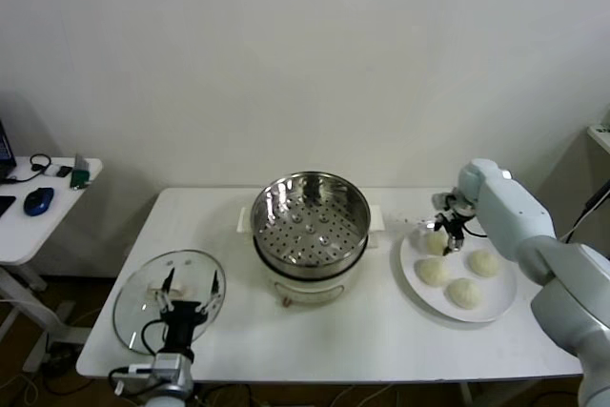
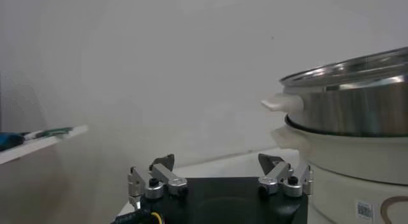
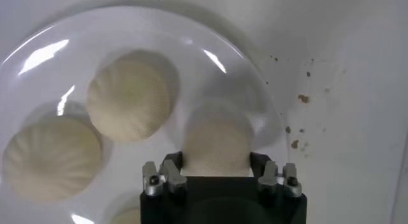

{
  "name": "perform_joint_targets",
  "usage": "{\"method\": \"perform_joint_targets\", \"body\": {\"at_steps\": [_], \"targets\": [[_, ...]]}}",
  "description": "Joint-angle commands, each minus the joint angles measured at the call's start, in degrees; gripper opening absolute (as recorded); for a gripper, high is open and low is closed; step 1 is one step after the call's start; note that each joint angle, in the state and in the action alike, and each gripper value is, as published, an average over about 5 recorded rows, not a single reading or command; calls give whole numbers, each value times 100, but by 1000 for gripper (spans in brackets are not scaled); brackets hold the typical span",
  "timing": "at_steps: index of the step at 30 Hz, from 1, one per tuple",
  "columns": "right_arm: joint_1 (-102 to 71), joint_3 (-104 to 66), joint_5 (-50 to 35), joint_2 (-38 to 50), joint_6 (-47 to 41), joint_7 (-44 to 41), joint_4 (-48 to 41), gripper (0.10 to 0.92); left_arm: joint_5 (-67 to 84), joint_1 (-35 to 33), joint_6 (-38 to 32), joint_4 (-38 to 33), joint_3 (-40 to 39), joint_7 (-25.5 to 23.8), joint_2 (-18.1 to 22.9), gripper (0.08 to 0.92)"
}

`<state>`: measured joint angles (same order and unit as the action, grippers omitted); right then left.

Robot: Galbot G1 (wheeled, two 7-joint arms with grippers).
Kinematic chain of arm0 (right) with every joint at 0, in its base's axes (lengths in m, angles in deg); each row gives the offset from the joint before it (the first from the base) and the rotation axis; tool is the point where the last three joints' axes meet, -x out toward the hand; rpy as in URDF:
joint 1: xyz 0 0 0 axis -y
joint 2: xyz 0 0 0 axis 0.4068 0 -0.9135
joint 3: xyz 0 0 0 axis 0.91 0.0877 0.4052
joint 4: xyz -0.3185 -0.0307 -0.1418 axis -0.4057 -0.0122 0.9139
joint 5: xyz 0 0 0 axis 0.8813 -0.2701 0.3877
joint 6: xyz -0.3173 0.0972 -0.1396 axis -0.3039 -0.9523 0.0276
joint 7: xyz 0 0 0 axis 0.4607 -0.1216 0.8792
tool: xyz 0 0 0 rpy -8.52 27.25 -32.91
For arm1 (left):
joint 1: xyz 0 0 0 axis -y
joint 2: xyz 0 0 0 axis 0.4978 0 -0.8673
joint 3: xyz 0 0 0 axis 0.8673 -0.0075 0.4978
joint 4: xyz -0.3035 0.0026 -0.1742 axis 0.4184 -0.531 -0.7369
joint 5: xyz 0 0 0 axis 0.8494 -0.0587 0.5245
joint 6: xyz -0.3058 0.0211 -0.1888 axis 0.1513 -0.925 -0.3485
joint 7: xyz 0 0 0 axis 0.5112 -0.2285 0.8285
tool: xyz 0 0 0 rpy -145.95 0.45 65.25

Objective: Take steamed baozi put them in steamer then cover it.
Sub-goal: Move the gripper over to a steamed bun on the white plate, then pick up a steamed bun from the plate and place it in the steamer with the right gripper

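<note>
Right gripper (image 3: 217,171) has its fingers closed against the sides of the baozi (image 3: 215,142) at the plate's (image 1: 496,304) ten o'clock; soft, light dough, so I'd pinch gently at its widest girth.

In the right wrist view the right tool (image 3: 216,171) hides the near side of one bun (image 3: 217,142) — whether the fingers press it cannot be told. A second bun (image 3: 50,156) runs off the edge, and a third (image 3: 124,214) barely shows. The steamer (image 2: 347,104) — seen from the left wrist — is cut off.
</note>
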<state>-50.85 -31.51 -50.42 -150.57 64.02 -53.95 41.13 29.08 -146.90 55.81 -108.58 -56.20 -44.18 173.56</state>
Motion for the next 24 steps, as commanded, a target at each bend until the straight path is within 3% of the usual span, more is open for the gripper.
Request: {"method": "perform_joint_targets", "body": {"at_steps": [1, 15, 24], "targets": [[40, 128, -164, 157, 5, -50, 301, 674, 3, -7, -5, -12, 3, 4, 3, 823], [1771, 2292, -1607, 801, 754, -330, 1886, 662, 34, -128, -31, -100, 52, 2, -11, 823], [2969, 3244, -2054, 442, 1386, -254, 3018, 670, 26, -207, -46, -128, 25, -7, -72, 823]]}}
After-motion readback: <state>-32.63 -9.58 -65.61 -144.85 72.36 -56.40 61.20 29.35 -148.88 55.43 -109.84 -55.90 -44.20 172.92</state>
